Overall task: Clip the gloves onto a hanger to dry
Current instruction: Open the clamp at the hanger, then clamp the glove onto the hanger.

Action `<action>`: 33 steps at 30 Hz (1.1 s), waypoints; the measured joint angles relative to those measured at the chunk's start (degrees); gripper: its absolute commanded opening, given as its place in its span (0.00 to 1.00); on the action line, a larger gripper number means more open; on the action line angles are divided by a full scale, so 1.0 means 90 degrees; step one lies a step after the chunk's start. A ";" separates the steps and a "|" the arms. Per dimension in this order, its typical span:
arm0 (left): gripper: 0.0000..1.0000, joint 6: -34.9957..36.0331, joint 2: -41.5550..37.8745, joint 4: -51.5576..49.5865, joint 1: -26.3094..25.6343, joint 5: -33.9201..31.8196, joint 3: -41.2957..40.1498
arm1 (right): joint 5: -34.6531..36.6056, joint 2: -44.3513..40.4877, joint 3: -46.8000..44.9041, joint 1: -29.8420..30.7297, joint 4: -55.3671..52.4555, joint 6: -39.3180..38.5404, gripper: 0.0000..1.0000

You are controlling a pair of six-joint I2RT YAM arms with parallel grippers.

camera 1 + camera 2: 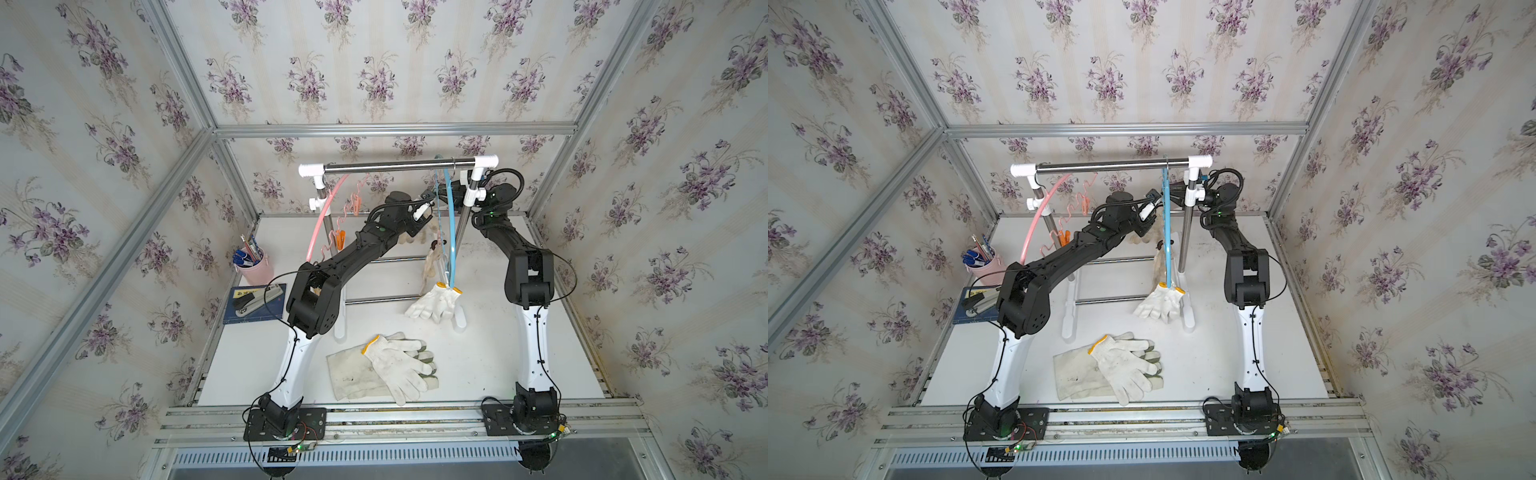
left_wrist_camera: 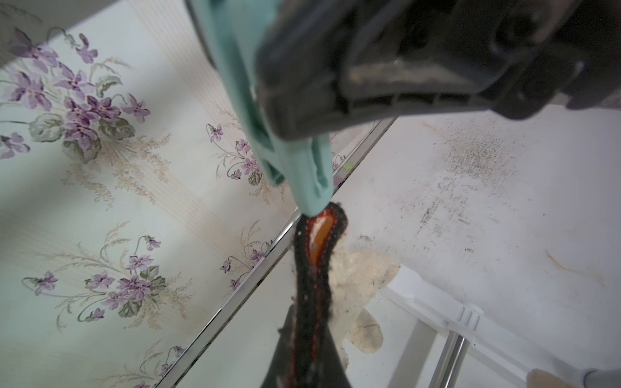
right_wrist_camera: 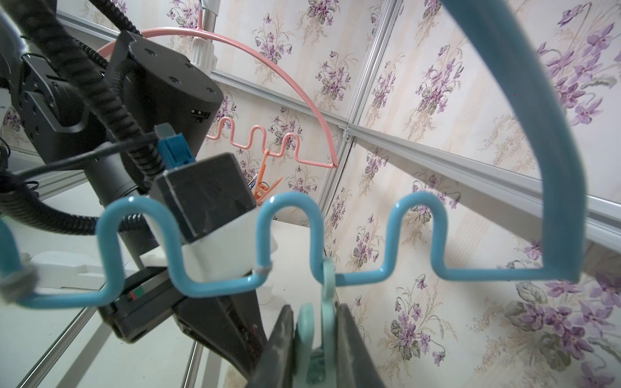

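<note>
Rack (image 1: 399, 166) at the back of the table (image 1: 519, 353), with a blue hanger (image 1: 451, 232) toward the right end of its bar and a pink hanger (image 1: 322, 216) carrying an orange clip (image 1: 340, 240) toward the left. The left gripper (image 2: 307, 352) is closed tight on the dark, red-stitched cuff of a beige glove (image 2: 363, 278), whose body hangs below it just beside the blue hanger. The right gripper (image 3: 314, 322), reaching past the rack's right post, has its fingers pressed on the handles of a mint clip (image 3: 327, 285) that hangs from the wavy lower bar of the blue hanger. In the left wrist view the mint clip's tip meets the upper end of the cuff; whether it bites the fabric cannot be told. Already on the blue hanger are a second beige glove (image 1: 430, 266) midway along and a white pair (image 1: 434, 303) with yellow cuffs at the near end. On the table in front of the rack, between the arms, a white glove (image 1: 395, 361) lies on top of a canvas glove (image 1: 349, 374). Near the left edge stand a pink cup (image 1: 253, 266) of pens and a stapler (image 1: 257, 299) on a blue book.
</note>
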 measured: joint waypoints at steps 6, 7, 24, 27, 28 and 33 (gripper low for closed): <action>0.00 -0.0053 0.0253 0.0007 0.0005 0.0189 0.0231 | 0.0000 0.0000 0.0007 -0.0002 0.0005 0.0075 0.06; 0.00 -0.0073 0.0272 0.0015 0.0005 0.0233 0.0233 | 0.0002 0.0000 0.0007 -0.0005 0.0005 0.0085 0.06; 0.00 -0.0121 0.0243 0.0471 0.0005 0.0726 0.0087 | 0.0002 -0.0039 -0.0083 -0.0075 0.0061 0.0114 0.06; 0.00 -0.0117 0.0243 0.0583 0.0005 0.0767 0.0085 | 0.0005 -0.0039 -0.0083 -0.0073 0.0073 0.0114 0.06; 0.00 -0.0117 0.0240 0.0631 0.0005 0.0780 0.0085 | 0.0005 -0.0039 -0.0083 -0.0073 0.0075 0.0114 0.06; 0.00 -0.0104 0.0194 0.0731 0.0000 0.0818 0.0083 | 0.0002 -0.0039 -0.0121 -0.0070 0.0109 0.0119 0.06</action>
